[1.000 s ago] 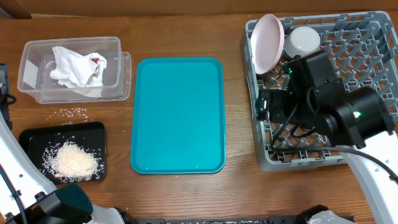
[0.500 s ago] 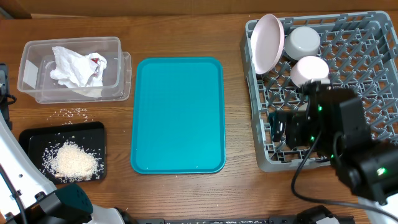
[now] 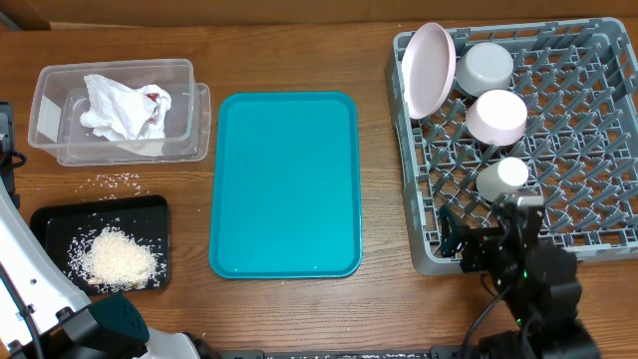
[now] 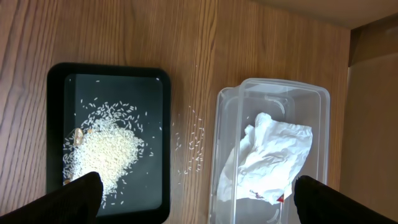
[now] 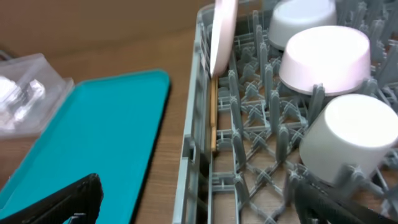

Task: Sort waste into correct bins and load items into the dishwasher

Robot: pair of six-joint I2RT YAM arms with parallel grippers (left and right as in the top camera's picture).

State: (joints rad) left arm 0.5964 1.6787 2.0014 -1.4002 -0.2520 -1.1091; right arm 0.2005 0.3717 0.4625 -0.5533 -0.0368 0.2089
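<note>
Right gripper (image 5: 196, 186) was seen wide open, nothing held, over the lower-left edge of the dish rack (image 3: 407, 160) at the right of the overhead frame. Rack contents were logged:
- pink plate (image 3: 429, 68) stood on edge at the upper-left corner
- grey bowl (image 3: 484, 66) just beside the plate
- pink bowl (image 3: 496, 117) below the grey bowl
- white cup (image 3: 501, 178) below the pink bowl
- wooden stick (image 5: 214, 121) lodged among the tines under the plate

Left gripper (image 4: 199, 183) was also spread wide and empty, above the black tray (image 3: 50, 224) of rice (image 3: 118, 256) at lower left and the clear container (image 3: 45, 110) holding crumpled tissue (image 3: 122, 108) at upper left. Loose grains (image 3: 118, 180) were scattered on the bench (image 3: 299, 40) between them. Teal tray (image 3: 286, 184) was located at frame centre.
</note>
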